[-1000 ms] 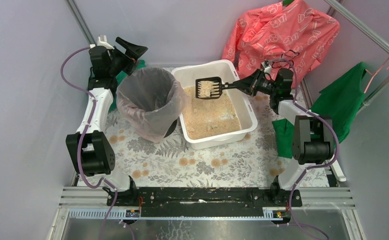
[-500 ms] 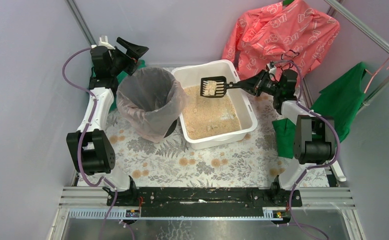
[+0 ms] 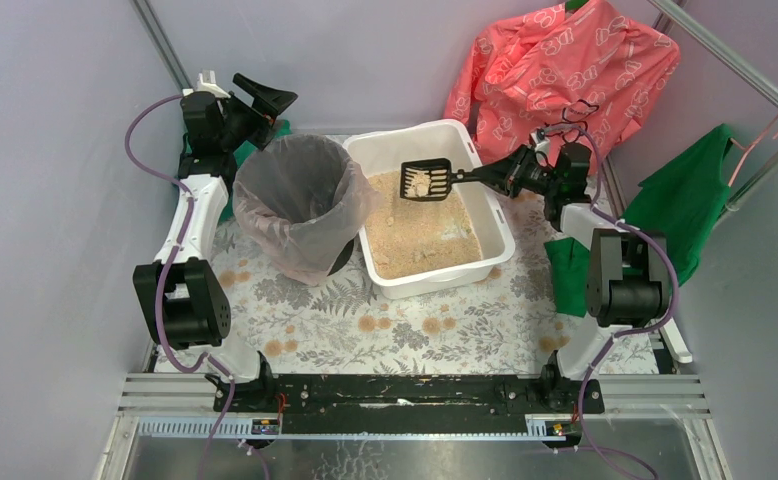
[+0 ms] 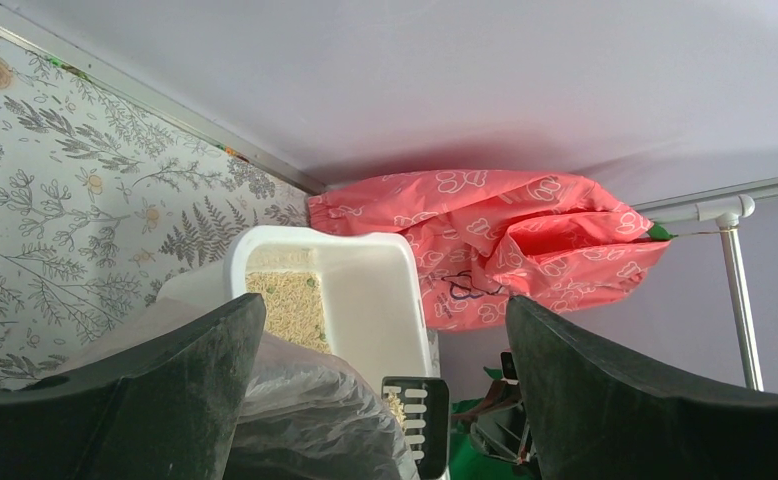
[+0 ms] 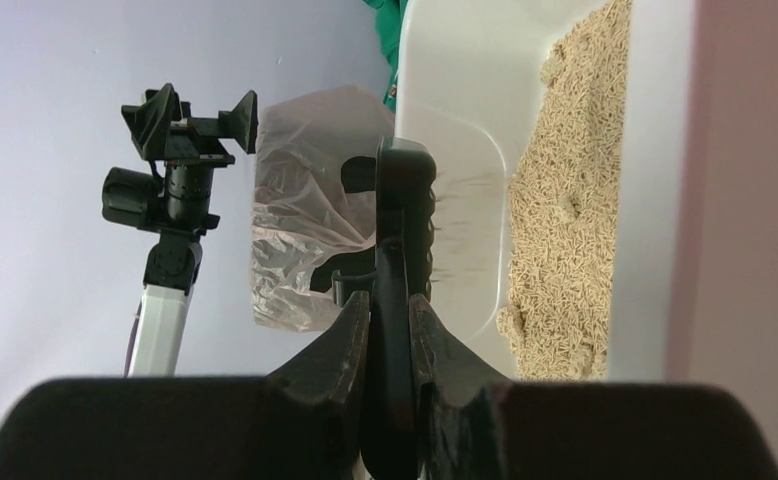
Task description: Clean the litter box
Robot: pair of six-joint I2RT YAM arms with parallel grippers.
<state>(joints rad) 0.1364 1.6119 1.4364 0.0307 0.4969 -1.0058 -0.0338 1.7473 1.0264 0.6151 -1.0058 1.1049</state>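
Observation:
The white litter box (image 3: 496, 218) with tan granules sits mid-table; it also shows in the left wrist view (image 4: 375, 290) and the right wrist view (image 5: 655, 200). My right gripper (image 3: 507, 174) is shut on the handle of a black slotted scoop (image 3: 426, 182), held above the box's far part with a clump of litter in it. The scoop shows edge-on in the right wrist view (image 5: 402, 220) and face-on in the left wrist view (image 4: 417, 420). My left gripper (image 3: 265, 100) is open and empty, raised behind the black bin (image 3: 300, 205).
The round black bin lined with a clear bag stands left of the litter box, touching it. A red patterned cloth (image 3: 565, 70) hangs at the back right. Green cloth (image 3: 690, 200) hangs at the right, near the right arm. The table has a floral cover (image 3: 385, 320).
The right gripper has barely moved the scoop, with the clump still in it. The left arm has not moved.

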